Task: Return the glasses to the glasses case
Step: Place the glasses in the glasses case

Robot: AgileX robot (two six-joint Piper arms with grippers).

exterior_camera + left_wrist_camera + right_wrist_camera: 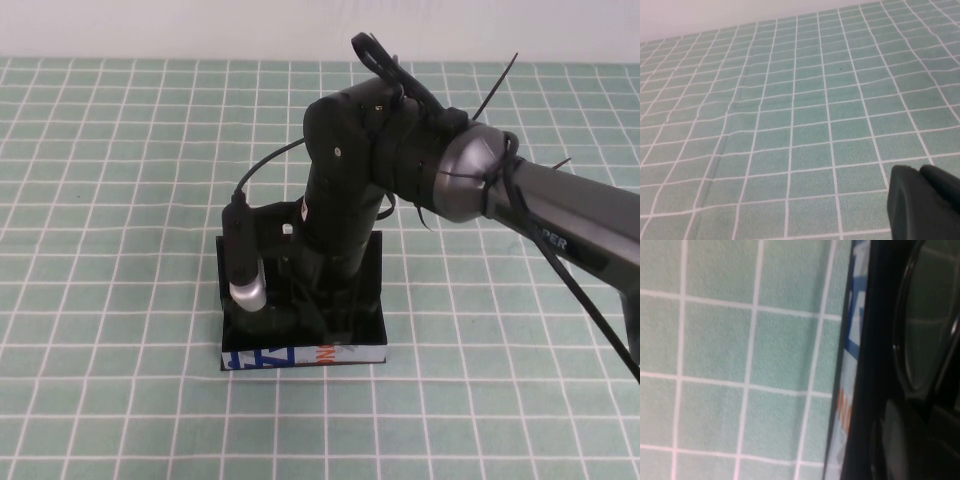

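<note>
Item 1, glasses case (300,355): black rectangular box, open at the top, dark inside, lying at the middle of the bench (120,200). Its near edge is white with blue and orange print. The high view shows the whole box; the right wrist view shows only that printed edge and part of the dark inside, close up, against the cloth.

Item 2, glasses (925,325): black, glossy, thick plastic rim with a dark greyish lens, lying inside the case. Seen only in the right wrist view; in the high view the arm covers them.

Item 3, right gripper (320,295): reaches down into the case from the right. Jaws closed all but fully; what they touch or grip cannot be told.

Item 4, left gripper (925,202): only a black rounded tip shows, in the left wrist view alone, over bare cloth. Its jaws are closed.

Item 5, bench cover: soft green cloth with a white grid, slightly rippled in the left wrist view.
</note>
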